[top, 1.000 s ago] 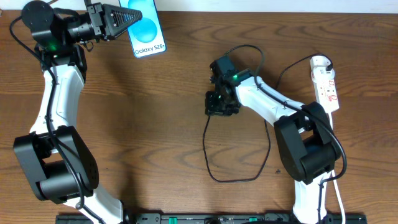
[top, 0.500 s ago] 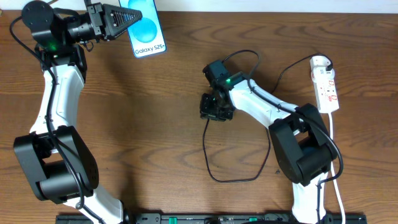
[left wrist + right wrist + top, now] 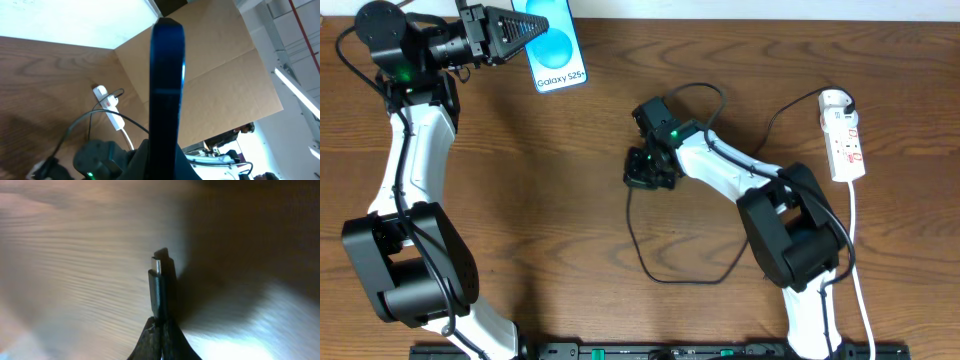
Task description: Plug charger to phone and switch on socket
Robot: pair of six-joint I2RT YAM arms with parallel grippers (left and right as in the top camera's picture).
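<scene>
Right gripper (image 3: 642, 172) has shifted left toward mid-table, dragging the cable loop with it; left arm, phone and socket unchanged. Counts: one phone, one charger, one socket, two arms. Right fingers are pinched tight on the charger (image 3: 159, 287), its plug tip sticking out just above the wooden table (image 3: 550, 200). Left gripper (image 3: 535, 33) is clamped on the phone (image 3: 560, 60), held at the table's far left edge, blue screen up. Socket (image 3: 843, 140) lies at far right, well apart from both grippers; switch state unreadable.
</scene>
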